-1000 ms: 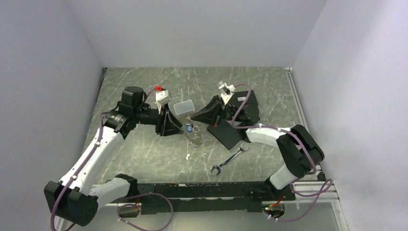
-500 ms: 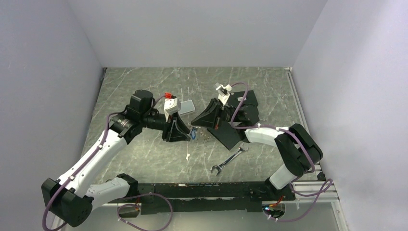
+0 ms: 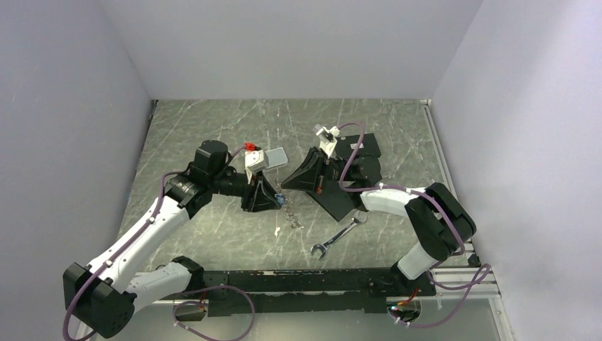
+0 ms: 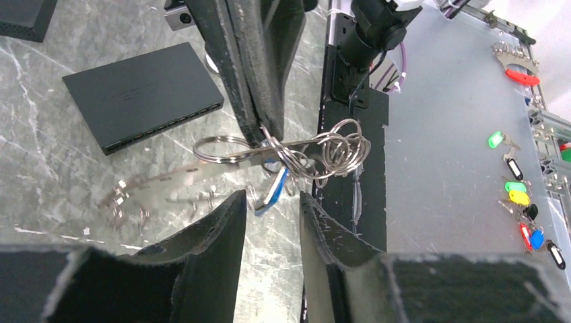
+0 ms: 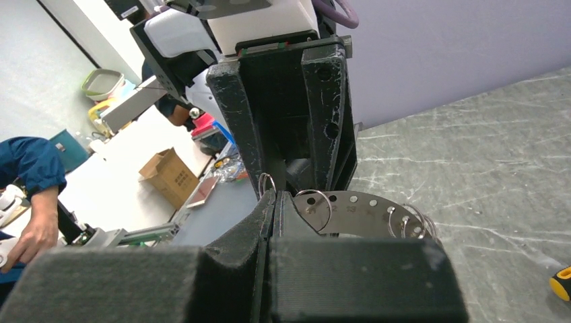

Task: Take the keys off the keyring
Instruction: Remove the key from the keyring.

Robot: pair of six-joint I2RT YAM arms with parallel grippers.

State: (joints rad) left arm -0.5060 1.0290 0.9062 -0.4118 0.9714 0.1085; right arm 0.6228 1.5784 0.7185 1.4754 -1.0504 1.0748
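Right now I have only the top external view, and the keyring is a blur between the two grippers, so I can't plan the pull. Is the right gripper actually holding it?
Observer: Yes. The right wrist view shows the right gripper shut on the keyring, pinching it at its rim.
Operator: And the left one?
Observer: In the left wrist view the left gripper is open. The blue tag hangs at the mouth of its gap, unclamped.
Operator: Anything tangled?
Observer: Several wire rings are bunched together just beside the right gripper's tips.
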